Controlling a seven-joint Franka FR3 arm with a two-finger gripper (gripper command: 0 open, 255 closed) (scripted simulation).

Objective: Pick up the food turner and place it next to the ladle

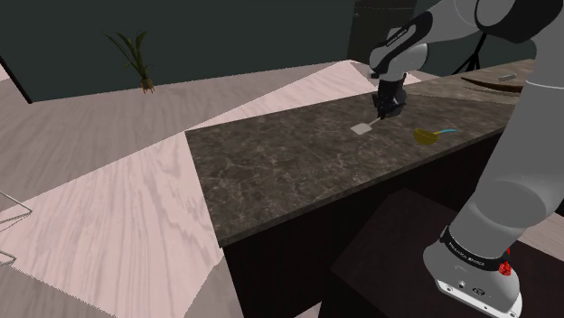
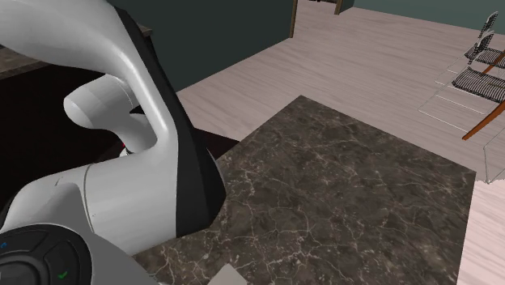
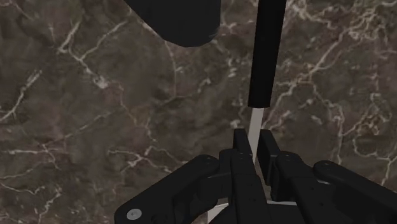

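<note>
1. Food turner (image 1: 364,127): a pale, flat blade on a thin pale shaft. In the shoulder view it sits over the dark marbled counter (image 1: 289,167), around the middle of the counter's length and just below the gripper (image 1: 390,112). Whether the blade touches the stone or hangs just above it cannot be told.
2. Gripper, wrist view (image 3: 256,151): the two black fingers (image 3: 241,156) stand nearly together and clasp the turner's pale shaft (image 3: 256,127) between them. The turner's black handle (image 3: 266,57) runs on from the shaft, away from the fingers, above the veined stone.
3. Ladle (image 1: 431,135): a yellowish bowl with a teal handle, lying on the same counter. It is near the turner, on the side toward the shoulder view's right, and apart from it.
4. Arm (image 1: 506,181): white with dark joints, it rises from the stand (image 1: 389,262) at lower right and bends over the counter to the gripper. In the second exterior view the arm (image 2: 121,186) stands close before the camera, with the counter (image 2: 348,186) behind it.
5. Surroundings: pale wood-grain floor (image 1: 108,217), a small green plant (image 1: 137,59) by the dark wall, and wire chairs (image 2: 485,61) at the second exterior view's upper right.
</note>
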